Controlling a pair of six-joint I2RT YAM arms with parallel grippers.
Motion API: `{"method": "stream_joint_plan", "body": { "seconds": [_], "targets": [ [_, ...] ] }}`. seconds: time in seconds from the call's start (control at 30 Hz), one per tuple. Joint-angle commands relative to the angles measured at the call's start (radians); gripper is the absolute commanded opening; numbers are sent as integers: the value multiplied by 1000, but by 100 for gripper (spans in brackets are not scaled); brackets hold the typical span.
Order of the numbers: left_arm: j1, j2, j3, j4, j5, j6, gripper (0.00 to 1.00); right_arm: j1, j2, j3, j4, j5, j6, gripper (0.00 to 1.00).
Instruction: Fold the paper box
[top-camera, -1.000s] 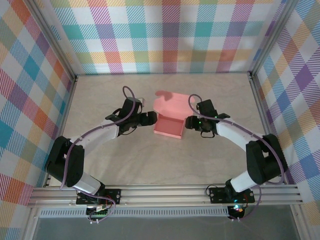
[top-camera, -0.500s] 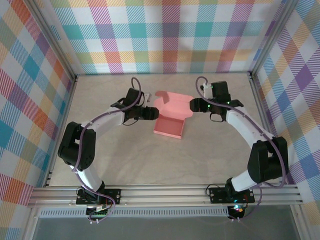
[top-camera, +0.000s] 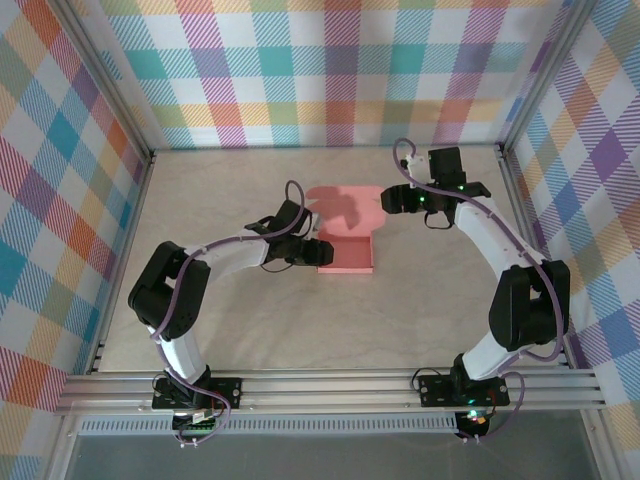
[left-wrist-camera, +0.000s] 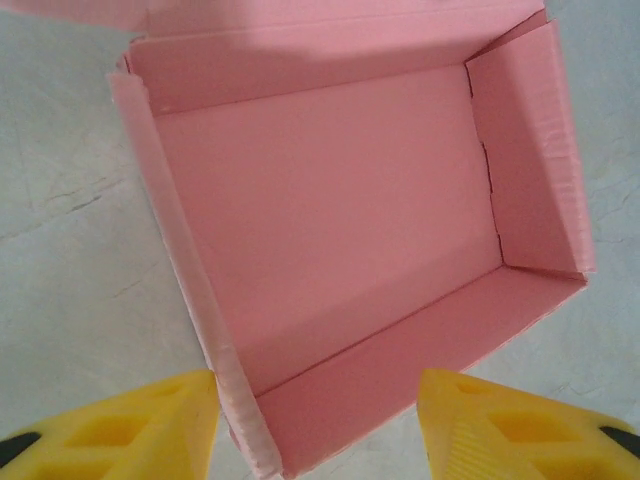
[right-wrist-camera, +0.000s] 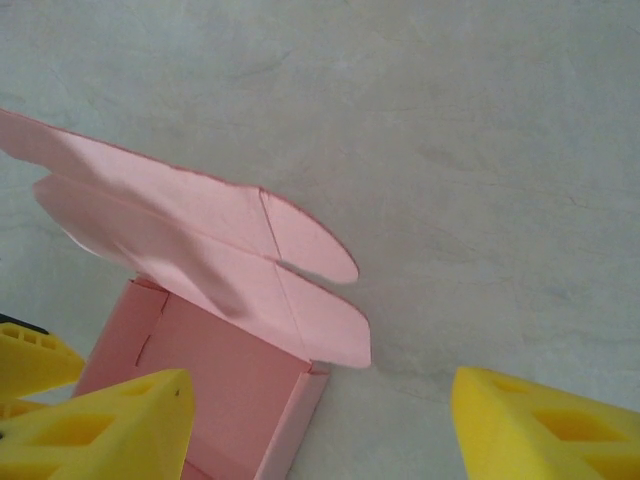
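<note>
Left hand (top-camera: 314, 252) gapes beside paper box (top-camera: 347, 255), lying left-right, lid (top-camera: 345, 205) rearward.

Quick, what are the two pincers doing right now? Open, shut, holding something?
Left pincer: open, with a corner of the paper box between its fingers, not clamped.
Right pincer: open, holding nothing.
</note>
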Motion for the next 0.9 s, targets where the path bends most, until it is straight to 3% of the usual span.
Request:
{"method": "stream_joint_plan", "body": {
  "seconds": [0.0,0.13,0.3,0.43,0.6,0.73,0.87],
  "targets": [
    [-6,-20,-22,26,-13,-28,54,-8,14,33,-32,-27,-52,68],
    [-6,-69,-28,2,-113,10,57,-17,19,49,-58,-51,-211,69],
    [15,-163,-38,-14,-208,77,62,-71,68,90,-37,-226,-419,70],
    [54,-222,-51,-27,-201,128,66,-92,196,249,-220,-391,-618,70],
    [105,-306,-96,-48,-249,140,67,-95,344,423,-394,-478,-806,70],
    [143,-359,-133,-50,-256,136,67,-93,487,633,-634,-541,-961,67],
    [159,-379,-146,-53,-264,137,67,-92,610,805,-842,-540,-1064,63]
  ]
}}
